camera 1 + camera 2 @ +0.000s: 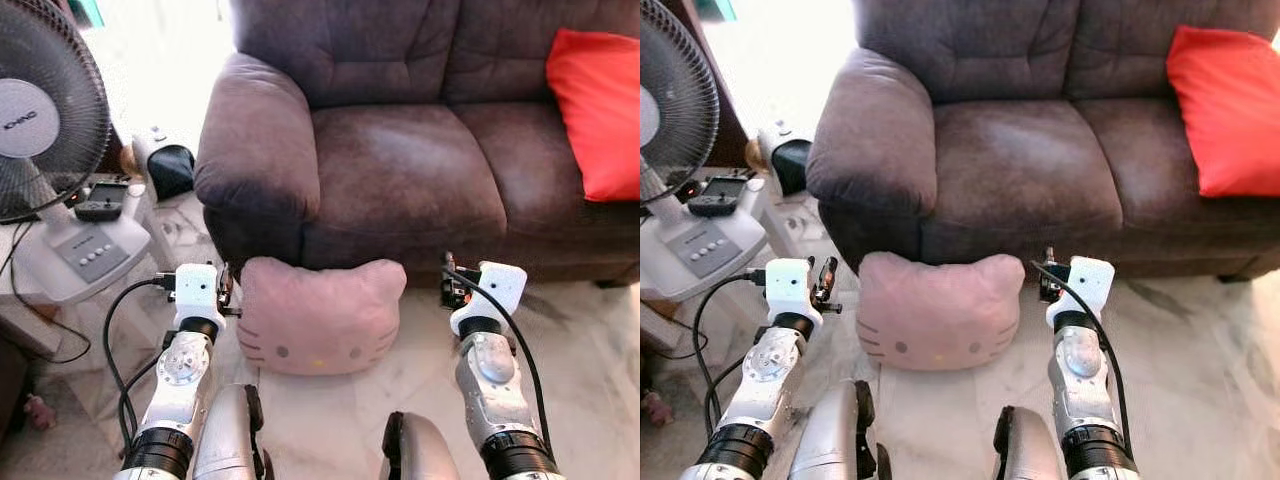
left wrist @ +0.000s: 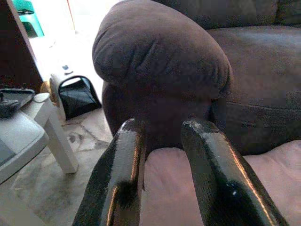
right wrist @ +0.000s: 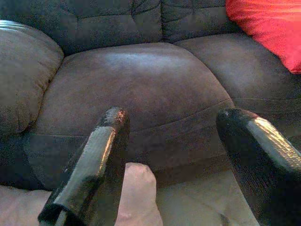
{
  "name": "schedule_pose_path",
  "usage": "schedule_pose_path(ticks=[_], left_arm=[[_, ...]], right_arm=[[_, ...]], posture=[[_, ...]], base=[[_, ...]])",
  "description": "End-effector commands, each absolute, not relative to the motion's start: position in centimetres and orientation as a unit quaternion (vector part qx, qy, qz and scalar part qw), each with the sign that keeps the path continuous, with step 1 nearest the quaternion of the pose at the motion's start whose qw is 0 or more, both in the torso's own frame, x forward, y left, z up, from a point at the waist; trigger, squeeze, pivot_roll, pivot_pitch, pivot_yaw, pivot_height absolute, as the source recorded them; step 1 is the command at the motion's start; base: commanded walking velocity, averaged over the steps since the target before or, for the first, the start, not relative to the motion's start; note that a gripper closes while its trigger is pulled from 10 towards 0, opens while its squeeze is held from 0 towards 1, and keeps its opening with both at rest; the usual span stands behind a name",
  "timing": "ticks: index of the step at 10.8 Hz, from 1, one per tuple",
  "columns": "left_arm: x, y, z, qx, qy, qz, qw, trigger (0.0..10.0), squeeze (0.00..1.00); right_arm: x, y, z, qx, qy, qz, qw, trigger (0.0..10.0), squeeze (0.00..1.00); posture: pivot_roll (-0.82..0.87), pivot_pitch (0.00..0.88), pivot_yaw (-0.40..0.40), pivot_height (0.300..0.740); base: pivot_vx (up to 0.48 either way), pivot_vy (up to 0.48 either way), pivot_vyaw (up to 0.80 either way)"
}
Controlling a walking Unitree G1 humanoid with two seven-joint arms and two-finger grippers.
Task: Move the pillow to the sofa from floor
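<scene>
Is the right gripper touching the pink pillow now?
Apart. In the left eye view, bare floor separates the right gripper from the pink pillow.

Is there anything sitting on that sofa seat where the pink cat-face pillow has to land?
Nothing visible blocks it. The pink cat-face pillow lies on the floor against the sofa's front, and the seat cushion directly above it is bare. A red cushion leans at the far right end, away from that spot.

Pale marble floor (image 1: 580, 360); standing fan (image 1: 45, 120) at left; red cushion (image 1: 600, 110); bright daylight behind
</scene>
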State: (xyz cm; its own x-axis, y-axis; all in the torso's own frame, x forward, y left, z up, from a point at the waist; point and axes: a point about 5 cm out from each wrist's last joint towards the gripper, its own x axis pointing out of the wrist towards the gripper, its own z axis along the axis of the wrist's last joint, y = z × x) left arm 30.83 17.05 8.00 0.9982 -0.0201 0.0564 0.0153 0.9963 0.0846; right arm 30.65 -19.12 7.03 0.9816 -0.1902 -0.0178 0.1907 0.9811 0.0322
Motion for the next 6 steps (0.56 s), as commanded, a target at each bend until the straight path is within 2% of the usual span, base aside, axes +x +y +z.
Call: schedule_pose_path(ticks=[1, 6], left_arm=[[30.9, 16.87, 8.05, 0.038, -0.026, -0.015, 0.999, 10.0, 0.0], [30.96, 16.98, 8.07, 0.038, -0.023, -0.016, 0.999, 10.0, 0.0]], right_arm=[[30.56, -19.09, 6.77, 0.015, 0.013, -0.094, 0.995, 10.0, 0.0], [30.62, -19.06, 6.69, 0.015, 0.018, -0.094, 0.995, 10.0, 0.0]], posture=[[0.05, 0.052, -0.04, 0.569], [0.05, 0.066, -0.039, 0.569]], base=[[0.0, 0.0, 0.0], [0.0, 0.0, 0.0]])
